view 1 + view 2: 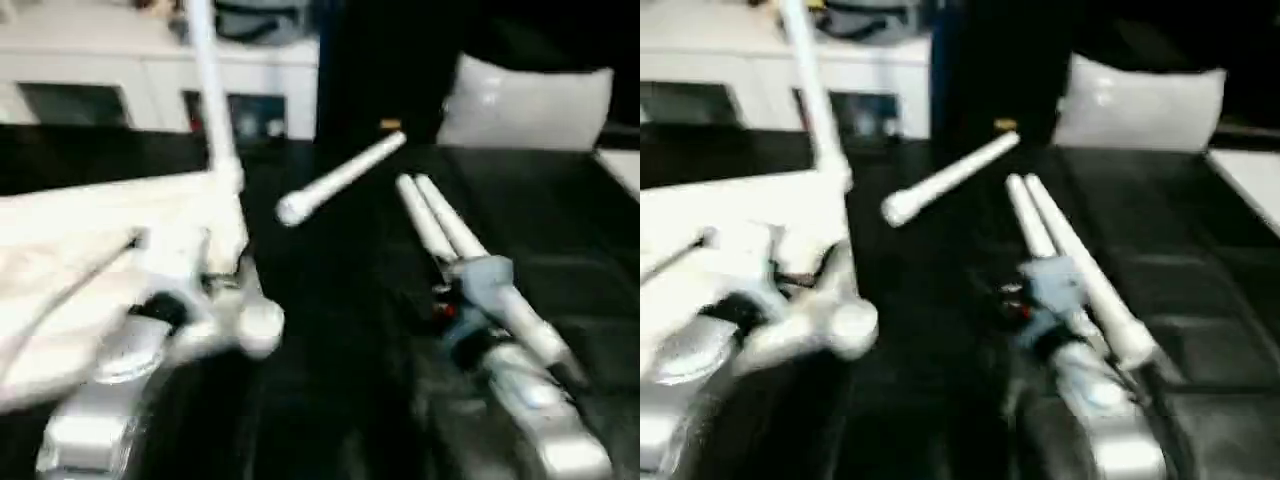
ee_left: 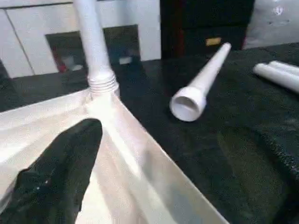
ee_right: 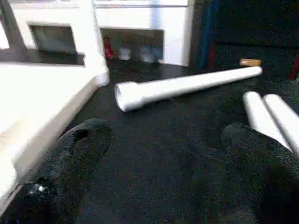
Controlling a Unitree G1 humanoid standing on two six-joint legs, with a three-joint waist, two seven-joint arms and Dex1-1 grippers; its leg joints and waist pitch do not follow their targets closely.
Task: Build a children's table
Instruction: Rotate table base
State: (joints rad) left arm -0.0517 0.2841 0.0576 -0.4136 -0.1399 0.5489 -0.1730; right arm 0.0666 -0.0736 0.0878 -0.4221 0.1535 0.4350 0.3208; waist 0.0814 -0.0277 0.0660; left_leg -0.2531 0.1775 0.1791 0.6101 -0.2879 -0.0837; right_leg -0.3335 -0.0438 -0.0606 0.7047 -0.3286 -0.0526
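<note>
The children's table top (image 1: 90, 250) lies upside down at the left on the black surface. One white leg (image 1: 212, 90) stands upright in its far corner socket (image 2: 103, 86). My left gripper (image 1: 190, 295) is open beside that corner, one black finger (image 2: 60, 172) over the ribbed underside and holding nothing. A loose leg (image 1: 340, 180) lies in the middle, its open end (image 2: 187, 103) toward me. Two more legs (image 1: 440, 225) lie side by side at the right. My right gripper (image 3: 173, 172) hovers open just before them, with nothing between its fingers.
A white cabinet with shelves (image 1: 150, 70) stands behind the work surface. At the back right sits a pale cushion-like object (image 1: 530, 100), and a flat white board (image 1: 625, 165) shows at the right edge. The black mat (image 1: 340, 350) lies between my arms.
</note>
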